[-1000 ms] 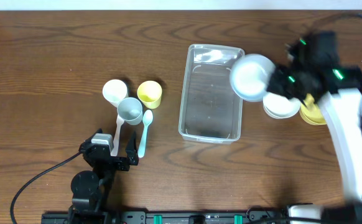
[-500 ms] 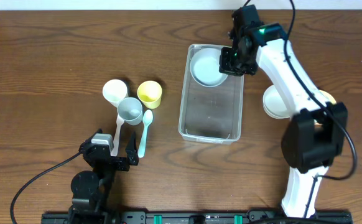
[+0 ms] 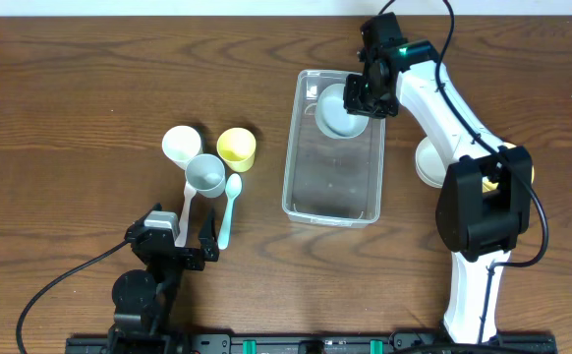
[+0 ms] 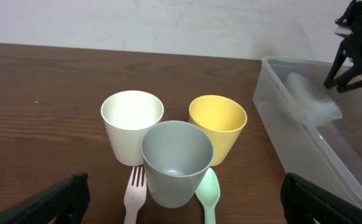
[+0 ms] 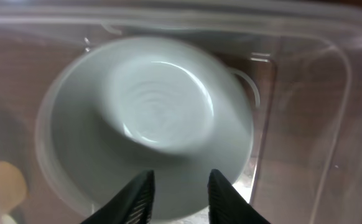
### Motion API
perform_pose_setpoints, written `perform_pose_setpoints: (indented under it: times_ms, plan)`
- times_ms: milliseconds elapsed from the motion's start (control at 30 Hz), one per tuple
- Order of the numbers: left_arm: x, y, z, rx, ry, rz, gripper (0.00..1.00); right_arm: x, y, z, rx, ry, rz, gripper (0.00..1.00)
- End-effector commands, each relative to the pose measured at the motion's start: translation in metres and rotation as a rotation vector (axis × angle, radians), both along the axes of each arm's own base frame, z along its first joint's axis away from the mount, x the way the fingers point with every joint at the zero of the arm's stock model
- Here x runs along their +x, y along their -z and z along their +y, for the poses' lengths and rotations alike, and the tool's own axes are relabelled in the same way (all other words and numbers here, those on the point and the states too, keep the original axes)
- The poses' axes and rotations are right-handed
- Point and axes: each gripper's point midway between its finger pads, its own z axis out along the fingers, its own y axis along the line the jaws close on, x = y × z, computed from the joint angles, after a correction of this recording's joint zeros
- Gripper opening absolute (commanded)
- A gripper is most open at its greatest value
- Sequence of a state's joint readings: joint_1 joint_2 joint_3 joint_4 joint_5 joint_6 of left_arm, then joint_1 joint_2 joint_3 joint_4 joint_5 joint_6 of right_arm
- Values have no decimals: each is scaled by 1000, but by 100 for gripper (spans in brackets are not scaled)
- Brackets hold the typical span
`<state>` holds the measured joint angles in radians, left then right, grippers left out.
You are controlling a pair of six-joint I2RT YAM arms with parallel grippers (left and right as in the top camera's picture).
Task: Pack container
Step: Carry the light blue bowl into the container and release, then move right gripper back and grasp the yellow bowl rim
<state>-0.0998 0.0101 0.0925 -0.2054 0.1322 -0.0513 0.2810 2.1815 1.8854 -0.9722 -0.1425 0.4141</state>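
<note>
The container (image 3: 330, 187) is a clear rectangular tub in the middle of the table, also seen at the right of the left wrist view (image 4: 305, 134). A pale bowl (image 3: 335, 113) lies in its far end; it fills the right wrist view, blurred (image 5: 150, 118). My right gripper (image 3: 358, 98) hovers over that end. Its jaws (image 5: 180, 196) stand apart above the bowl with nothing pinched between them. My left gripper (image 3: 173, 246) rests open near the front edge, facing the cups.
A white cup (image 4: 132, 124), a yellow cup (image 4: 217, 124) and a grey cup (image 4: 176, 162) stand left of the tub, with a pink fork (image 4: 135, 199) and a green spoon (image 4: 208, 193) beside them. A white bowl (image 3: 438, 162) and a yellow bowl (image 3: 510, 179) sit right of the tub.
My right arm swung left from beside the tub to over its far end with the bowl. Its jaws have parted and the bowl now lies inside. The left arm has not moved.
</note>
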Motion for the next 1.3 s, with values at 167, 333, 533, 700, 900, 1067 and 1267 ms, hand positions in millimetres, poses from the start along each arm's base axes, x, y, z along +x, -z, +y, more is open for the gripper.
perform_pose_setpoints:
  times_ms: [167, 333, 533, 700, 900, 1067, 1267]
  plan:
    - [0, 12, -1, 6, 6, 25, 98, -11, -134, -31, -7, -51, -214, 42]
    - [0, 12, -1, 6, 6, 25, 98, -47, -183, -119, -141, 131, -238, 52]
    - [0, 12, -1, 6, 6, 25, 98, -87, -169, -216, -188, 376, -73, 71]
    - [0, 12, -1, 6, 6, 25, 98, -111, -114, -275, -190, 530, 63, 72]
    - [0, 12, -1, 6, 6, 25, 98, -144, -33, -317, -172, 660, 175, 73]
    - [0, 12, -1, 6, 6, 25, 98, -174, 16, -336, -136, 779, 225, 66]
    - [0, 12, -1, 6, 6, 25, 98, -178, 41, -335, -92, 807, 206, 61]
